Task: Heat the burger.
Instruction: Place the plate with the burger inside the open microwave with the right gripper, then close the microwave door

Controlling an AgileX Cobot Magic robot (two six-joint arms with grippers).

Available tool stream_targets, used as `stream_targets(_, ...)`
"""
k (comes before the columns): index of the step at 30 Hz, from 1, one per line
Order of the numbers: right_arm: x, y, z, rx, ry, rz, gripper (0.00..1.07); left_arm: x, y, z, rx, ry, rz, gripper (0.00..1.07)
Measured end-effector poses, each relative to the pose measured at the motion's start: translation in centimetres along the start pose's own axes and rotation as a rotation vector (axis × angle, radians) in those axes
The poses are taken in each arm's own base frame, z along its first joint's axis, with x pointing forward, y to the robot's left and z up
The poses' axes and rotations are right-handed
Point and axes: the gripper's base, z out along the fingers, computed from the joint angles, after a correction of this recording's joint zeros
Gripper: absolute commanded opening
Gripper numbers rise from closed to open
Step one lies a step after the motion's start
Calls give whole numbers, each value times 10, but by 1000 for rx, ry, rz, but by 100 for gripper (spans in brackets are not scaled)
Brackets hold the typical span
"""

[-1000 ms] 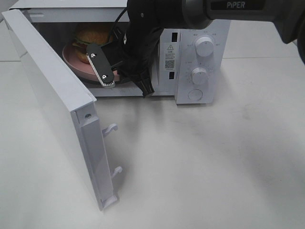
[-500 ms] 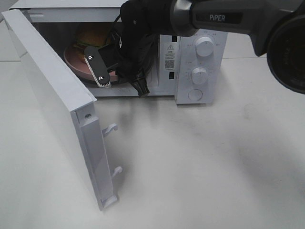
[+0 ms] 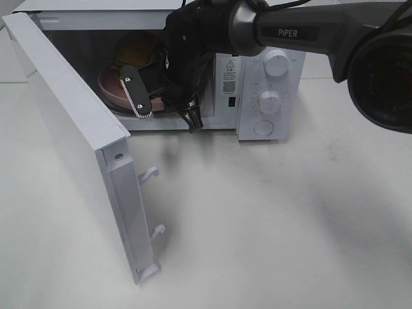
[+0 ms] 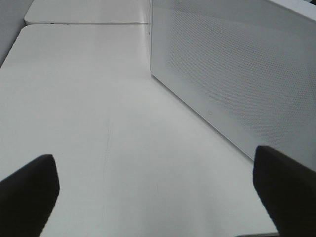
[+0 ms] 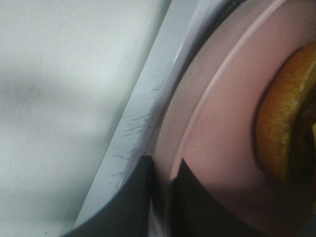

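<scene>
The burger sits on a round pink plate inside the open microwave. My right gripper reaches in through the doorway from the right. In the right wrist view its two dark fingers stand close on either side of the plate's raised rim, shut on it, with the burger's bun just beyond. My left gripper is open, its fingertips far apart with only bare table between them. It does not show in the exterior view.
The microwave door swings far out toward the front left, with its latch hooks sticking out. Its perforated outer face stands beside my left gripper. Two knobs are on the panel at the right. White table lies in front.
My right arm is about as far into the microwave as before, and the pink plate with the burger has tipped back. The left gripper has not moved.
</scene>
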Motion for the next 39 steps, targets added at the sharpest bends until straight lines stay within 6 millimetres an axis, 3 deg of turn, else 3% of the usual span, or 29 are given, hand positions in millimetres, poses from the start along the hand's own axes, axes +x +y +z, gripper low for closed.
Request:
stream_targets(8,-1,-9,-2,72,-18,12,39,0,0,0,0,0,0,100)
stream_targets(20,-1,-8,-2,69,-28,130,42,0,0,0,0,0,0,100)
stream_targets(27,-3,-9,-6,66,-54,225,55,0,0,0,0,0,0,100)
stream_targets(32,-2,-4,-15,67,-67,237,61,0,0,0,0,0,0,100)
stream_targets(39,0,12,-22,46,-69,244,61,0,0,0,0,0,0,100)
